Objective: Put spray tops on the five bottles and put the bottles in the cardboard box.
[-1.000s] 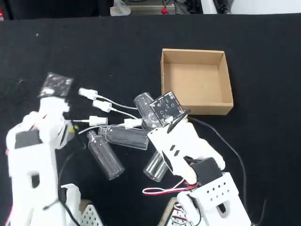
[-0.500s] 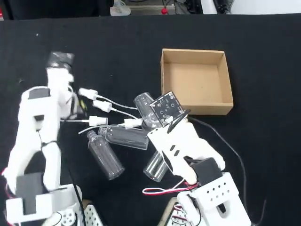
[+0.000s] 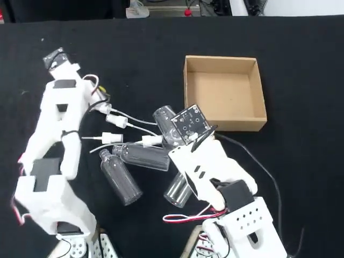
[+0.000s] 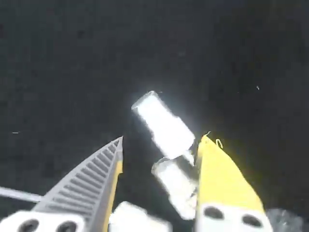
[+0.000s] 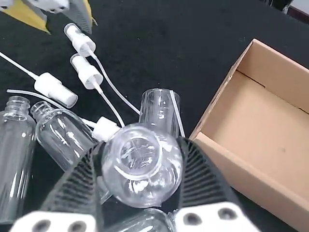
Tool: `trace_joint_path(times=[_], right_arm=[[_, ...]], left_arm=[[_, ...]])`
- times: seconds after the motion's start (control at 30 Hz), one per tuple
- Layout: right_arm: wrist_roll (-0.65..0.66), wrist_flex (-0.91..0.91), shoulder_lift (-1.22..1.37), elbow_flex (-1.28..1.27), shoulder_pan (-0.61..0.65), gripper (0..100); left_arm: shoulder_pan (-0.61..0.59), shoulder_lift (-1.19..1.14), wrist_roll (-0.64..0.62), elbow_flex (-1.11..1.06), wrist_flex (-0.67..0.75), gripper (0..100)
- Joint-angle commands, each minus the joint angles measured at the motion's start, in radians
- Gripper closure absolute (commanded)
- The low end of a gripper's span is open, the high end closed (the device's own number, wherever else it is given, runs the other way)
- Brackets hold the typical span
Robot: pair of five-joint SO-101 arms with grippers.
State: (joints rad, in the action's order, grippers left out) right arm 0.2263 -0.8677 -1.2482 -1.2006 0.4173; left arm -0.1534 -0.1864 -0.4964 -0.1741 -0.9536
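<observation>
Now the right gripper (image 5: 141, 147) clamps a bottle (image 5: 140, 166) beside the cardboard box (image 3: 226, 126), 4 loose bottles (image 3: 142, 156) crowding it. The left gripper (image 4: 162, 139) gapes around a spray top (image 4: 161, 123).

I see the left arm (image 3: 56, 121) running up the left side of the black table (image 3: 301, 80), its tip at the farthest of four spray tops (image 3: 116, 121), which lie in a loose row with their tubes trailing right or left. The right arm (image 3: 209, 166) comes in from the near edge, its wrist over a cluster of clear bottles (image 3: 141, 156) lying on their sides, with one bottle (image 3: 163, 116) showing just left of the wrist. The box (image 3: 224, 125) sits open-topped just right of that wrist, well apart from the left arm.
</observation>
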Motion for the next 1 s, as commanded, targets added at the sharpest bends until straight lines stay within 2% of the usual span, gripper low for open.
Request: trace_joint_path(times=[0.0, 0.23, 0.5, 0.57, 0.73, 0.83, 0.97], right_arm=[[0.005, 0.025, -0.024, 0.002, -0.014, 98.8], [0.005, 0.025, -0.024, 0.002, -0.014, 98.8], [0.005, 0.025, -0.024, 0.002, -0.014, 98.8], [0.005, 0.025, -0.024, 0.002, -0.015, 98.8], [0.005, 0.025, -0.024, 0.002, -0.015, 98.8], [0.005, 0.025, -0.024, 0.002, -0.015, 98.8], [0.005, 0.025, -0.024, 0.002, -0.017, 98.8]], left_arm=[[0.013, -0.084, -0.106, 0.142, 0.006, 76], [0.033, -0.238, -0.193, 0.22, 0.005, 76], [0.041, -0.328, -0.19, 0.277, 0.005, 76], [0.042, -0.328, -0.192, 0.277, 0.005, 79], [0.035, -0.33, -0.193, 0.314, 0.005, 98], [0.03, -0.328, -0.193, 0.349, 0.005, 95], [0.022, -0.327, -0.192, 0.441, -0.003, 97]])
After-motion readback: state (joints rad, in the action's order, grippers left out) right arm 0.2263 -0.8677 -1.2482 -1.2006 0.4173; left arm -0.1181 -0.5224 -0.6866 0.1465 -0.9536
